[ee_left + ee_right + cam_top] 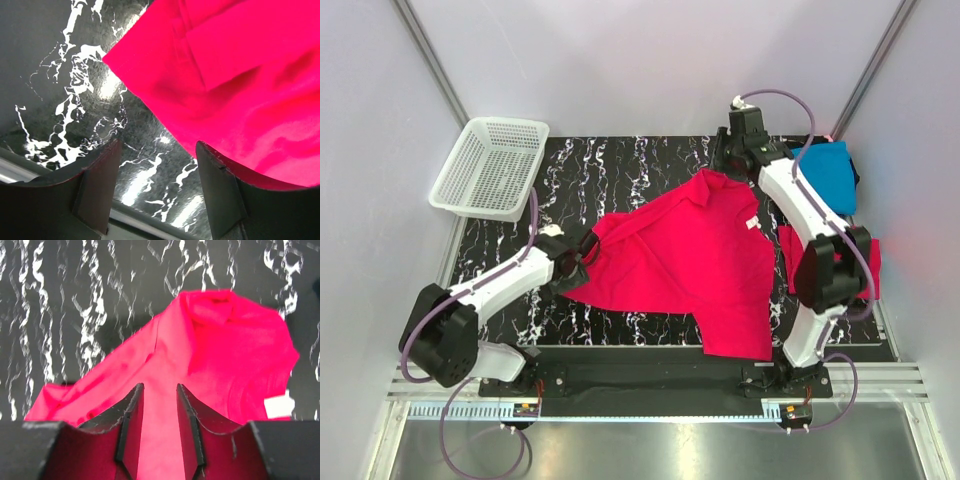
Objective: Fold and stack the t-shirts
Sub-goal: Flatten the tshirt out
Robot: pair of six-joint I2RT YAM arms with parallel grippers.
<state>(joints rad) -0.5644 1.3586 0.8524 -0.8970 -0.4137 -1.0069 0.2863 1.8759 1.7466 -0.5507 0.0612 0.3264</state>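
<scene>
My left claw (157, 150): jaws wide, empty; hem corner of red t-shirt (690, 260) just beside one finger.
My right claw (159, 388): jaws narrowly apart over the far sleeve, gripping nothing.
Red t-shirt: spread on table (620, 160), unfolded.
Progress: I judge no fold made, no stack begun.
Waiting: turquoise t-shirt (828, 170), second red t-shirt (788, 250).
Obstruction: my right arm crosses both; basket (490, 165) well apart.

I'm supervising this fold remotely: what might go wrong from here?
1. The red t-shirt lies skewed, its lower corner at the near edge of the table by the right arm's base; it may snag there.
2. Both the left gripper and right gripper are open, so a pinch could catch bunched sleeve or miss the hem.
</scene>
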